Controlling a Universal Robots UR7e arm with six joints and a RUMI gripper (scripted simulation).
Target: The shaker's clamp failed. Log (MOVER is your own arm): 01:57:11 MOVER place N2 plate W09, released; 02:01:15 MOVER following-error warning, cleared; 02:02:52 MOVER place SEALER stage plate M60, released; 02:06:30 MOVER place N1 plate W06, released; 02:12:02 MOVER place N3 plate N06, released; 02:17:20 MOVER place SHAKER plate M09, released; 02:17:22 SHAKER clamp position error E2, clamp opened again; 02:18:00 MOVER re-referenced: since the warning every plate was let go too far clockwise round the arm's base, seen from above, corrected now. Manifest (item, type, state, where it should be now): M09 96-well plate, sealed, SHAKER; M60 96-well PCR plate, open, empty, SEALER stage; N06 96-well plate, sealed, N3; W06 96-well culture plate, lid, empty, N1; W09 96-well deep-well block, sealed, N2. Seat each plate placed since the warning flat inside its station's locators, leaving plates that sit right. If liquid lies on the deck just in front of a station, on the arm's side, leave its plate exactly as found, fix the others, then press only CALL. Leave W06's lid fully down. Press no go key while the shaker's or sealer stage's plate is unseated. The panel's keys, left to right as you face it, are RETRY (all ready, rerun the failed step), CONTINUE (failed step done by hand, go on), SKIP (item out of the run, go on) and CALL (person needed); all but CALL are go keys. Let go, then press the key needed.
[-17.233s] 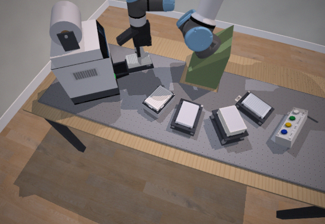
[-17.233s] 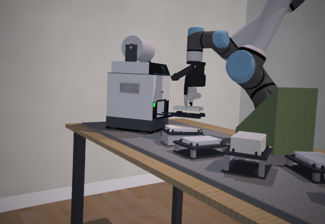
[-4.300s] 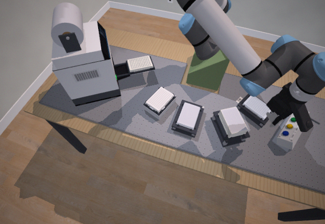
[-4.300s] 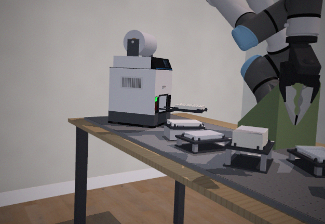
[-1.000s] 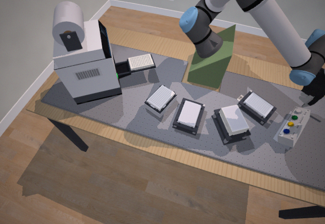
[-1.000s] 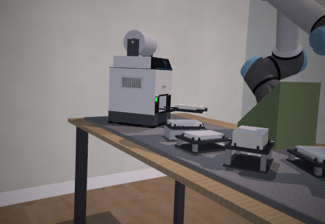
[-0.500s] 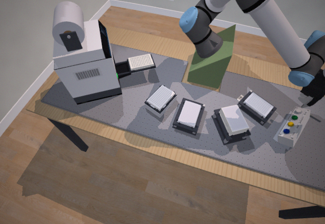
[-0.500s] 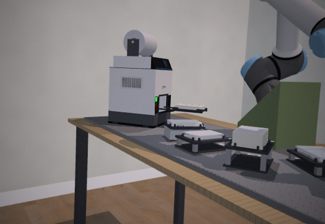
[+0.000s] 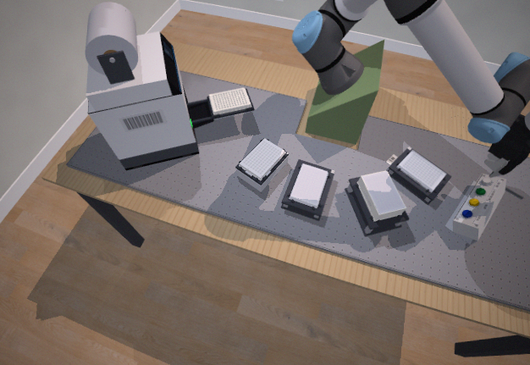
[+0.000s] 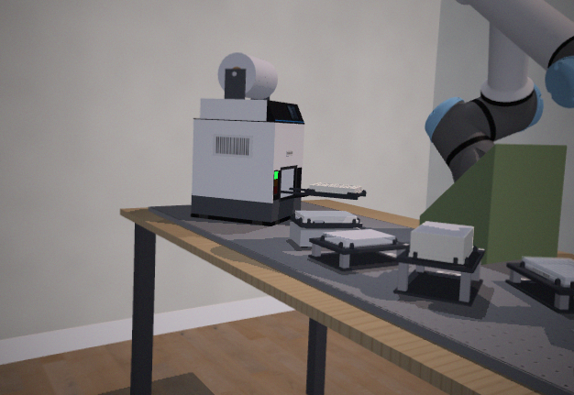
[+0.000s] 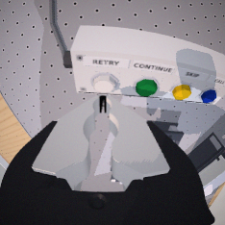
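My gripper [image 9: 496,171] is shut and empty, with its tip right over the white RETRY key [image 11: 103,83] at the panel's [image 9: 475,207] far end. In the wrist view the closed fingertips [image 11: 102,103] sit at that key's near edge; I cannot tell whether they touch it. The green CONTINUE [image 11: 146,87], yellow SKIP [image 11: 182,91] and blue CALL [image 11: 208,96] keys lie to its right. Plates rest on the sealer stage [image 9: 229,100], the shaker [image 9: 262,159], N1 [image 9: 309,185] and N3 [image 9: 422,168], and the deep-well block rests on N2 [image 9: 381,196]. All look flat and square in their locators.
The sealer [image 9: 140,107] with its foil roll stands at the deck's left end. The green arm pedestal [image 9: 345,99] is behind the nests. A grey cable [image 11: 60,34] runs from the panel's end. I see no liquid on the deck.
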